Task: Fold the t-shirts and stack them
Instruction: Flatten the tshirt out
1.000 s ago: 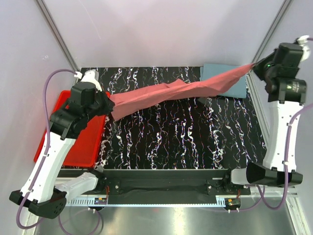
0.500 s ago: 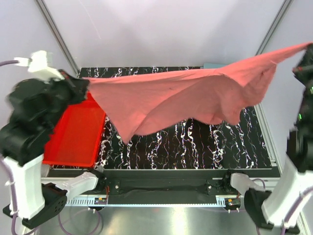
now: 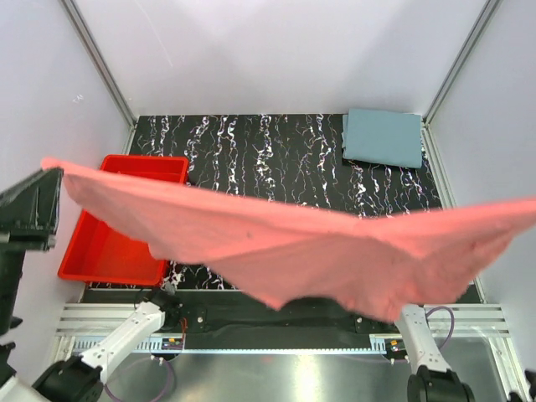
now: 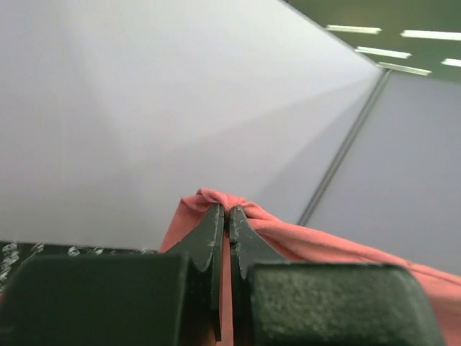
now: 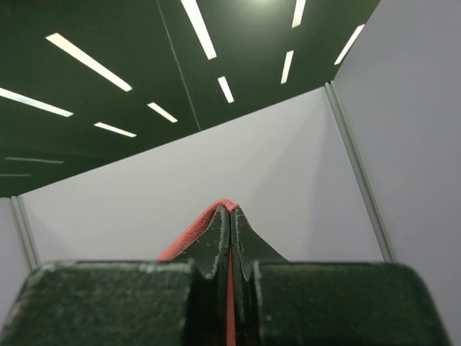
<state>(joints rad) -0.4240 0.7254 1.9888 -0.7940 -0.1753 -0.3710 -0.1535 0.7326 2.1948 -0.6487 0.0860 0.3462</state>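
Now we are holding the pink t-shirt [image 3: 293, 251] spread high above the worktop [image 3: 276, 155], left fingers [image 4: 209, 241] and right fingers [image 5: 215, 245] each clamping an edge at opposite ends; soft and light, it is sagging, so corner holds seem best.

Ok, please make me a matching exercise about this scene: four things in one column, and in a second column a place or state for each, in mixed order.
Column one:
1. pink t-shirt
2. blue t-shirt
3. red bin
4. left gripper

Column two:
a. folded, at the far right corner of the table
b. shut, pinching pink cloth
c. spread out in the air above the table
d. at the table's left side

Pairs: 1-c, 2-a, 3-d, 4-b
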